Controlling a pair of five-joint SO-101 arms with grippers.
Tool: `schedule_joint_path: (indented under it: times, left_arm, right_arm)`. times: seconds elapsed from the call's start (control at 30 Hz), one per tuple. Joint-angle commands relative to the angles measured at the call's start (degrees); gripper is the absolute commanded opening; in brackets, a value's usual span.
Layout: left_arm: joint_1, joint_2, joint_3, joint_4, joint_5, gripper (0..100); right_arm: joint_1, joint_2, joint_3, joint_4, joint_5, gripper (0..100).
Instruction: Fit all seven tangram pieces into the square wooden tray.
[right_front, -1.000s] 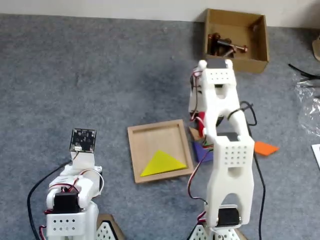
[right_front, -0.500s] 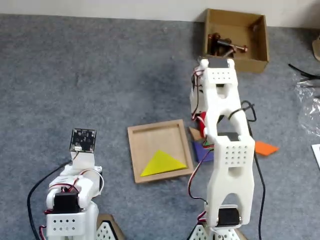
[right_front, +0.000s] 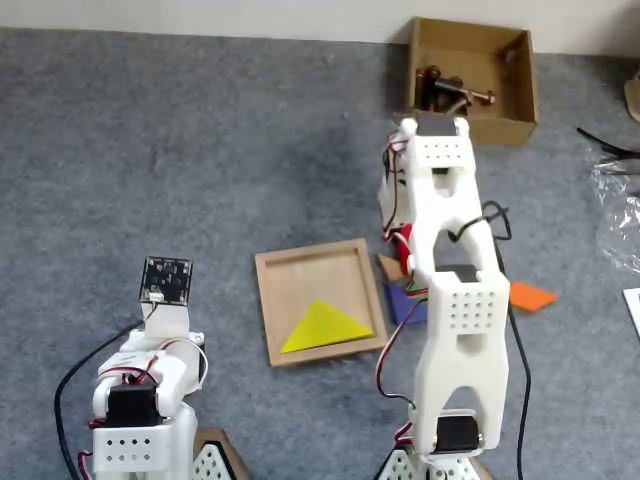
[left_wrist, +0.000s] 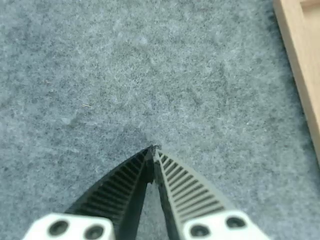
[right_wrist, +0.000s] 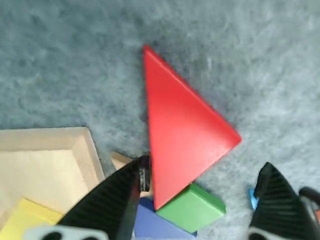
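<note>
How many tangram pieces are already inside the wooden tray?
1: the yellow triangle lies flat in the tray, in the half nearer the robot. The rest of the floor shows bare wood, so none seems hidden.

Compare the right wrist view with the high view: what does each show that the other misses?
Right wrist view: the red triangle in full, a green piece at its corner, the right gripper open over the triangle. High view: the cardboard box and the left arm. Both: the wooden tray, the yellow triangle inside it, the blue piece outside.
</note>
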Motion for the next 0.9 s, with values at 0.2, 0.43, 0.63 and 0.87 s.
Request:
schedule_joint_path:
  times: [0.2,0.43,0.63,0.87]
  left_arm:
    - [-0.6,0.1,1.2,0.3,0.3,1]
    - [-0.6,0.1,1.2,0.3,0.3,1]
    - [-0.6,0.1,1.2,0.3,0.3,1]
    - [-0.6,0.1,1.2,0.3,0.3,1]
  right_arm:
    - [-2.0,-1.2,1.8,-5.6,0.6,31.8]
    - [-1.8,-1.2,2.9,-5.9,0.5,31.8]
    - [-1.8,-1.2,3.0,-5.9,0.6,31.8]
    - [-1.8,-1.2,4.0,-7.1,0.5,31.8]
